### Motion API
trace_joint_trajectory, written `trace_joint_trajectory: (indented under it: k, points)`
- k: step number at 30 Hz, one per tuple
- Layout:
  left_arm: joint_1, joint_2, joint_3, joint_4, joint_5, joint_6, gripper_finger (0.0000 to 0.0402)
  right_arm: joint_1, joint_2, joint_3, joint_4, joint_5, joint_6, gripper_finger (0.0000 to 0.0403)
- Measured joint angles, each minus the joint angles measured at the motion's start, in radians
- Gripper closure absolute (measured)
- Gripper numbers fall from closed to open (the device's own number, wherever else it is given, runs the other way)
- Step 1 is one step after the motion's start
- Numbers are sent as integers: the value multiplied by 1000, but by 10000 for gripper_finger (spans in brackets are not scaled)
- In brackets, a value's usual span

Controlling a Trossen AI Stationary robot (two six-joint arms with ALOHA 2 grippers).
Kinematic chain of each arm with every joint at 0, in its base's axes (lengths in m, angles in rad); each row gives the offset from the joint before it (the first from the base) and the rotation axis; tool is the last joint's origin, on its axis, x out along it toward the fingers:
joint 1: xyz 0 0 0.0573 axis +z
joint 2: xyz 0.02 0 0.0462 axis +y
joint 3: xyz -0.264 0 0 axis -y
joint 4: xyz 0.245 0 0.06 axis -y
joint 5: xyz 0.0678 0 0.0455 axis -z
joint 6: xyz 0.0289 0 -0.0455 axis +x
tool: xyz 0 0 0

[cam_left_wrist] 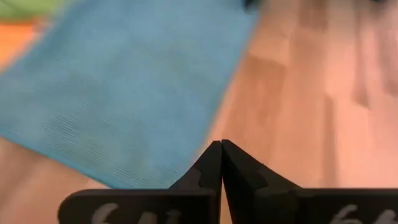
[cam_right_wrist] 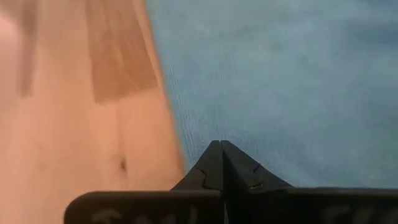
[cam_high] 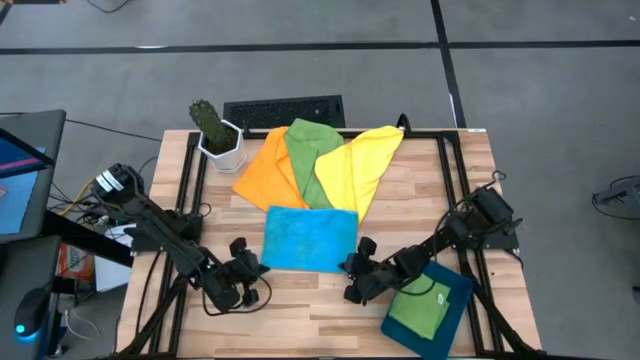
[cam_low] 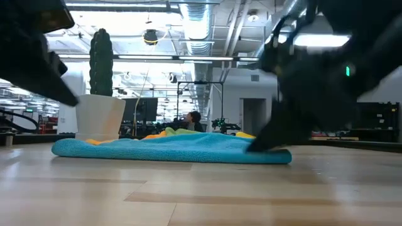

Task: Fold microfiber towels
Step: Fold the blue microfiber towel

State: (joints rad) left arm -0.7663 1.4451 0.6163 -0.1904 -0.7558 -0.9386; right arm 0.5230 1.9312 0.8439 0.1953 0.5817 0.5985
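Grippers, left gripper (cam_high: 246, 272) and right gripper (cam_high: 357, 268), sit clenched and empty at the near corners of the bright blue towel (cam_high: 310, 238), which lies flat mid-table (cam_high: 300, 320), seemingly poised to pinch and fold it.

The left gripper (cam_left_wrist: 221, 144) has its two dark fingers pressed together in a point, above the wooden table (cam_left_wrist: 292, 106). Just beside the tip lies the blue towel (cam_left_wrist: 124, 87) (flat, one edge near). Behind it show green and orange cloth corners.
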Motion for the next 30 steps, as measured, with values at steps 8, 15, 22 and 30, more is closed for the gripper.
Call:
trace_joint_trajectory:
  k: [8, 15, 22, 30]
  points:
    - [28, 94, -52, 58, -86, -101, 400, 6, 18, 1, 25, -12, 23, 378]
    - [-23, 233, -52, 164, 11, -200, 400, 6, 18, 1, 24, -15, 22, 385]
    - [-61, 262, -46, 144, -30, -328, 400, 10, 1, 0, 13, -49, 10, 372]
    - [-74, 92, 6, 93, -282, -135, 400, 15, -38, -2, 5, -44, -46, 386]
